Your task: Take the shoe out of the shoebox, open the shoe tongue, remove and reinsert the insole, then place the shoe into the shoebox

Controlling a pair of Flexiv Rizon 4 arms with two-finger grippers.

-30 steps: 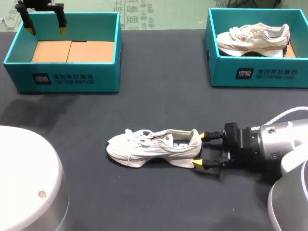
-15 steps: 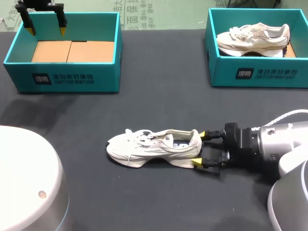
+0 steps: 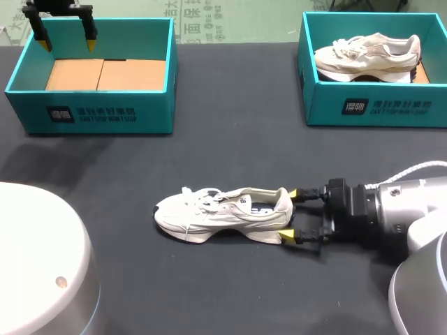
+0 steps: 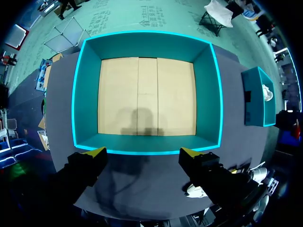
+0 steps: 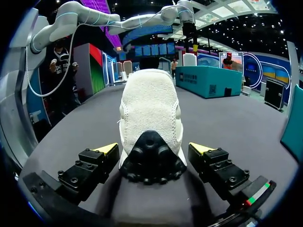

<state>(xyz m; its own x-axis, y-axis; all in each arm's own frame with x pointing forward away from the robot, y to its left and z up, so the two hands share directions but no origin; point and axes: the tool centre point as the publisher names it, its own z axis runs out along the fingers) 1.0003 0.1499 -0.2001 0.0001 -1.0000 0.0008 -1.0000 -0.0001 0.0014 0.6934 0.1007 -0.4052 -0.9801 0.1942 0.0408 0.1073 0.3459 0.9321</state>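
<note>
We note the white shoe (image 3: 222, 213) lying on its sole on the dark table (image 3: 230, 153), out of any box, a little to the right of the middle. Its toe points toward our left side and its heel toward our right arm.

Right gripper (image 3: 288, 214): it lies low and level at the heel end, fingers spread wide with one yellow tip on each side of the heel. In the right wrist view the heel of the shoe (image 5: 149, 104) sits between the fingers of the right gripper (image 5: 154, 147), each tip just beside it and not clamped on it, so this gripper has hold of nothing.

Left gripper (image 3: 67, 45): it hangs above the left shoebox (image 3: 98, 115), well apart from the shoe. The left wrist view looks straight down into that left shoebox (image 4: 208, 94) — bare cardboard floor, teal walls. There the left gripper (image 4: 143, 152) has its two tips set wide apart with nothing between them.

At the far right corner stands a second shoebox (image 3: 377, 108), and a second shoe (image 3: 367, 57) (pale, with tan panels) lies inside it on its sole, toe toward our left.
</note>
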